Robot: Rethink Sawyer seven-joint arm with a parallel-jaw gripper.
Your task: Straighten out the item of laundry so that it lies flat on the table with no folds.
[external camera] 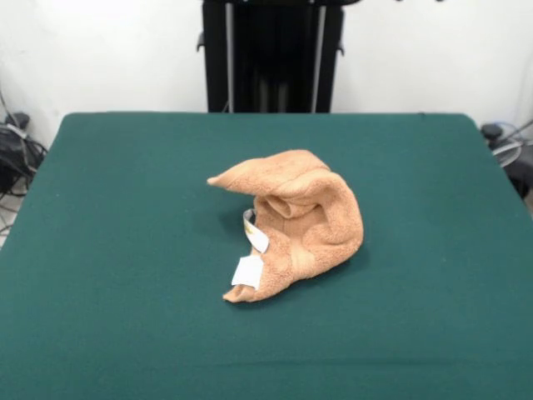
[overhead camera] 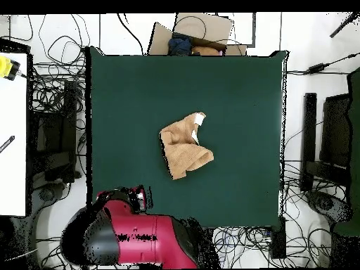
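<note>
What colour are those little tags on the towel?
White tags on the orange-tan towel; clearest in the front view.

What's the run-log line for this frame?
towel: crumpled, mid-table | tags: showing | arm: drawn back | gripper: in view

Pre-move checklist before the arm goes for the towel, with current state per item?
1. Towel flat, no folds: not ok, it lies bunched in a heap.
2. Towel fully on the table, away from the edges: ok.
3. A corner free to grab: ok, one pointed corner sticks out at the heap's edge.
4. White tags showing: ok.
5. Arm off the towel: ok, drawn back at the table's edge.
6. Gripper open: ok.
</note>
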